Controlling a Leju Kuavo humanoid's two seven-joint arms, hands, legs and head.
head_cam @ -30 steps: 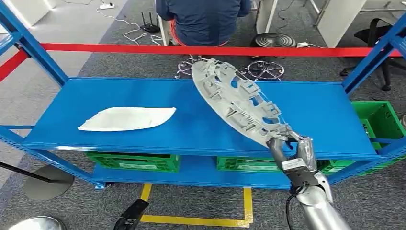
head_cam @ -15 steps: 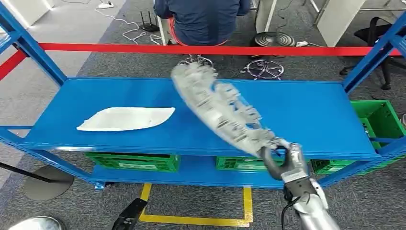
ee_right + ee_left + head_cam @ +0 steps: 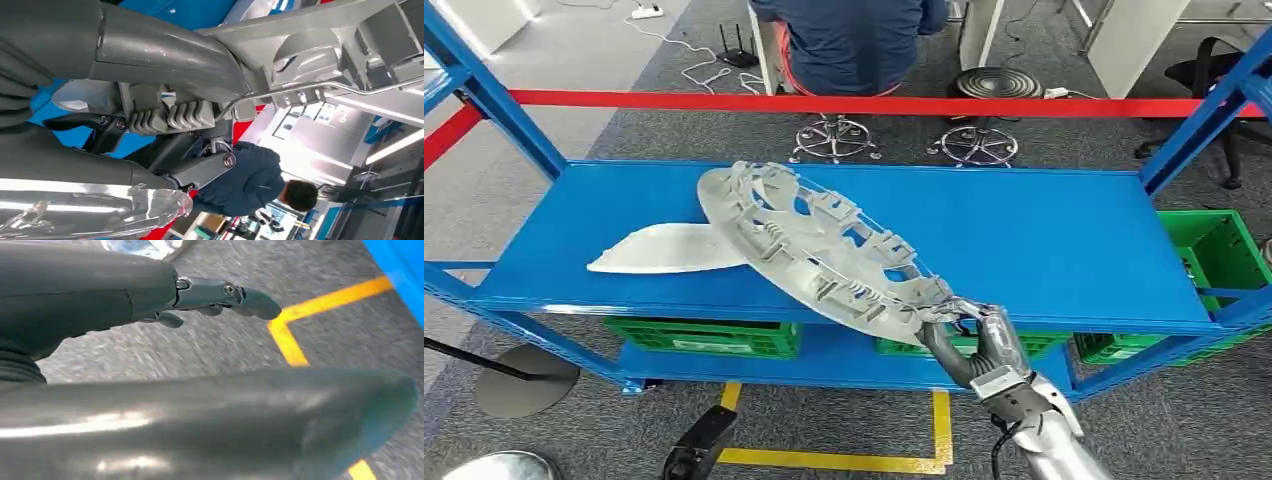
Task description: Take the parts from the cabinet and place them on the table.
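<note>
Gripping the grey ribbed part (image 3: pixel 809 240) by its near rim, my right hand (image 3: pixel 979 340) carries it tilted over the blue shelf (image 3: pixel 1064 230), reaching away toward the white part (image 3: pixel 659 250). My left hand (image 3: pixel 220 295) hangs unclenched, holding nothing.

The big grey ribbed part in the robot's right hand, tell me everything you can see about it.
The grey ribbed part is a long, curved panel that looks like moulded plastic, its upturned face covered in ribs, clips and cut-outs, with a thin metal wire along it. The right hand grips its near end; the rest slants up and away over the blue shelf, its far end overlapping the white part in the head view.
</note>
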